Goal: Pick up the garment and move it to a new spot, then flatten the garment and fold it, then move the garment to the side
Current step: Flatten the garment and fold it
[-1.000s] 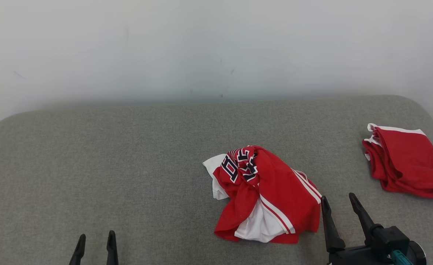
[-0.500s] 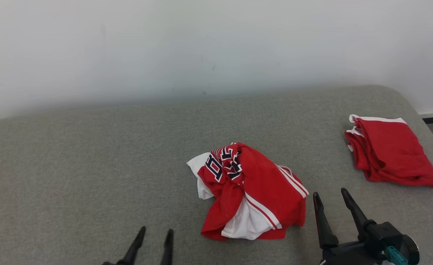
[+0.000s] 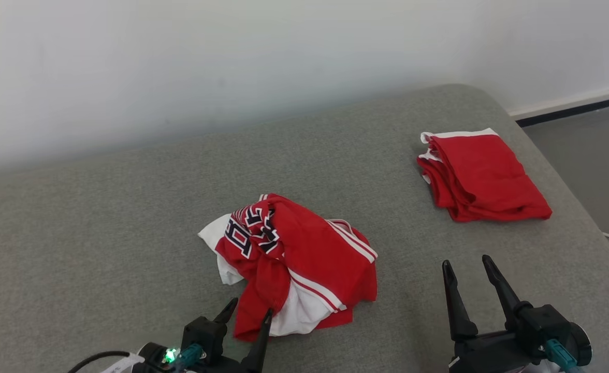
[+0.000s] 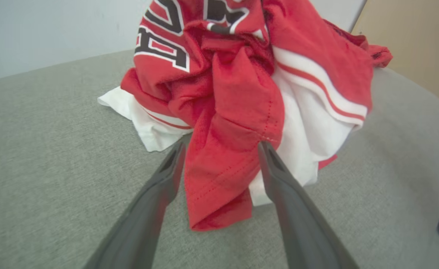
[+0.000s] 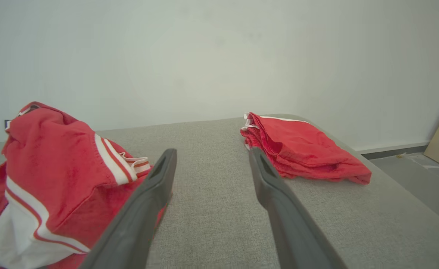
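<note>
One second has brought our left gripper [image 3: 249, 310], spread wide, astride the red jersey [image 3: 304, 248] by the grey pad's [image 3: 102, 217] front edge. Our right gripper [image 3: 466, 261] idles, likewise spread; grasping comes next.

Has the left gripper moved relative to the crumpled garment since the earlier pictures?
Yes. The left gripper closed in on the crumpled garment from its left; its open fingers now straddle the near edge.

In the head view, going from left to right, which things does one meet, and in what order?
Left gripper → crumpled garment → right gripper. The folded garment lies farther back, across the same span as the right gripper, so I leave it out.
</note>
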